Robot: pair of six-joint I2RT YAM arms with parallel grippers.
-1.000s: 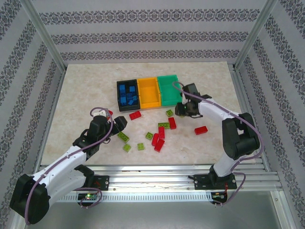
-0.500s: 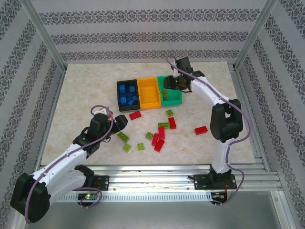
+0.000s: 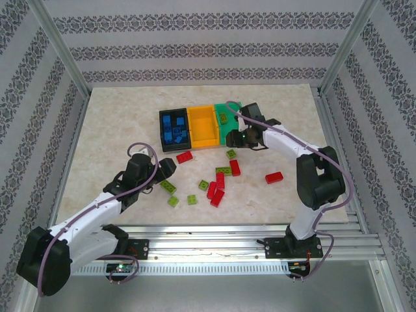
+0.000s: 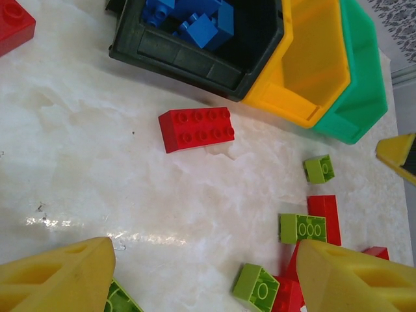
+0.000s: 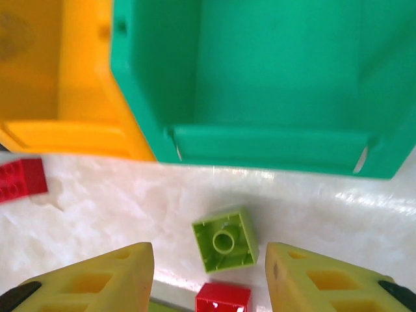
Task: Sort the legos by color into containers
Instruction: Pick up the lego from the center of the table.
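Legos (image 3: 220,180) scattered, left fingers (image 4: 58,279) apart, right fingers (image 5: 97,279) apart, lime brick (image 4: 123,302) apparently half-hidden

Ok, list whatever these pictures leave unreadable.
- Top view: the right arm covers much of the green bin.
- Left wrist view: the bottom edge and a yellow finger cut off a lime brick.
- Right wrist view: the bottom edge cuts off a red brick.

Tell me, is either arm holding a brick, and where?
Nothing is held: the left end effector and the right end effector both stand open and empty.
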